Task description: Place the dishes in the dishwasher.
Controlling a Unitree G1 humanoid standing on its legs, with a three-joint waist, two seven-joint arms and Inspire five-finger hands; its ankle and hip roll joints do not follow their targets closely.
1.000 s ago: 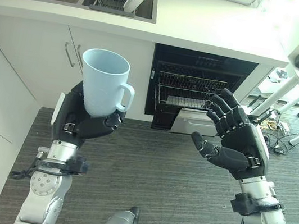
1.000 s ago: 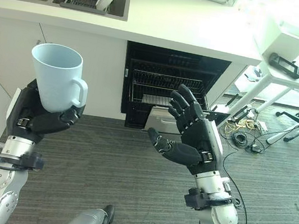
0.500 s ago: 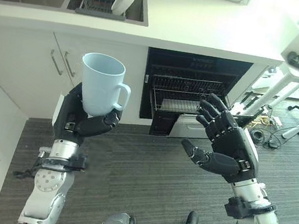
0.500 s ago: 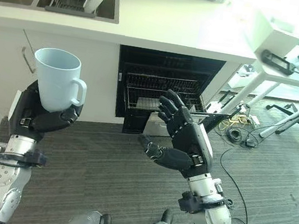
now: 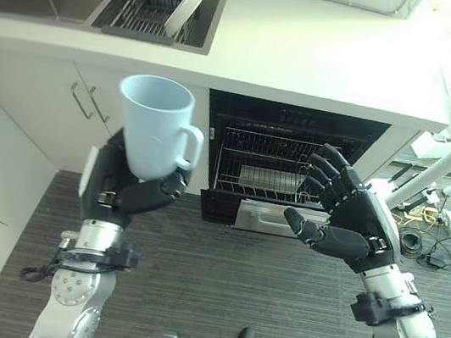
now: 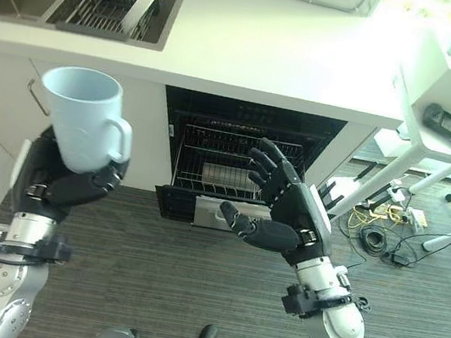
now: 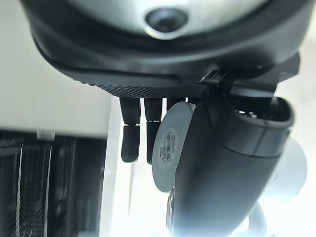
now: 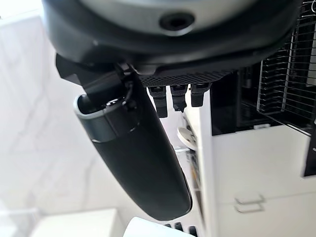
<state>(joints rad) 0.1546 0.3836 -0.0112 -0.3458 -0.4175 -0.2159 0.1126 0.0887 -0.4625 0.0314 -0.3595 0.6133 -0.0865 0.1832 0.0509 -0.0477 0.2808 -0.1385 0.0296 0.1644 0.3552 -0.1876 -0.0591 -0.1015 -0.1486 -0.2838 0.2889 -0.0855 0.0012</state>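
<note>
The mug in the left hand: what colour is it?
Pale blue. The mug, held upright in the left hand, shows best in the left eye view.

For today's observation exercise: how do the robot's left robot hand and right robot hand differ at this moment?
The left robot hand is curled round a pale blue mug, held upright; the right robot hand holds nothing. The left's fingers are closed on the mug; the right's are spread open, palm turned inward. Both are dark, raised in front of the open dishwasher.
</note>
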